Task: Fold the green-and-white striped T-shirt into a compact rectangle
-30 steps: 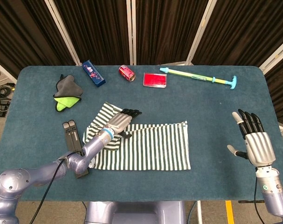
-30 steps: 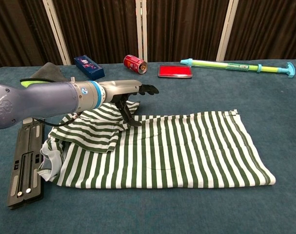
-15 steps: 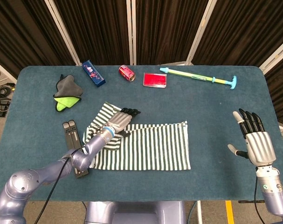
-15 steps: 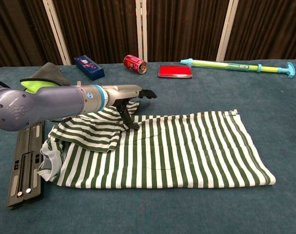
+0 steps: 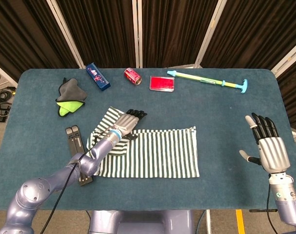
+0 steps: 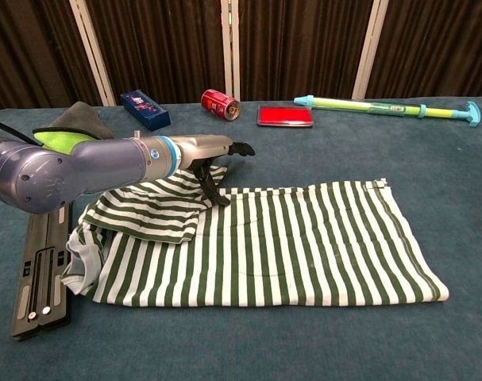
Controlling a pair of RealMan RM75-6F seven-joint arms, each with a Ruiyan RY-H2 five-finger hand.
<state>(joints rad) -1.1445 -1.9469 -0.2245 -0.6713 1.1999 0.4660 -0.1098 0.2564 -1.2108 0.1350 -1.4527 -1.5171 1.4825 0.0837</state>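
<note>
Head view first, sweeping from the table's [image 5: 226, 126] left edge: a grey and lime cloth [image 5: 69, 99] sits bunched near the back left corner, and closer to the front lies a flat black folding stand [image 5: 77, 150], its long bars running front to back. Just right of the cloth, toward the back edge, there's a blue box [image 5: 98, 76] lying at an angle. Now the left hand [image 5: 126, 122], and it's reaching out flat over the green-and-white striped T-shirt [image 5: 157, 153], fingers extended toward the back, thumb pointing down at the cloth. Chest view shows it better: the hand hovers over a folded-over sleeve flap [image 6: 155, 208] on the shirt's left side, and the thumb tip appears to touch the fabric near the flap's edge, though whether anything is pinched I cannot tell. The shirt itself lies spread in the middle of the table, nearer the front edge, smooth across its right half and bunched at the collar end beside the stand. Along the back edge, a red soda can [image 5: 132, 76] lies on its side, then a red flat case [image 5: 162, 83], then a long green and teal pump toy [image 5: 207, 81] stretching toward the back right corner. And far right, near the right edge, the right hand [image 5: 267, 149] is held level, palm flat, fingers spread, holding nothing, well apart from the shirt.
</note>
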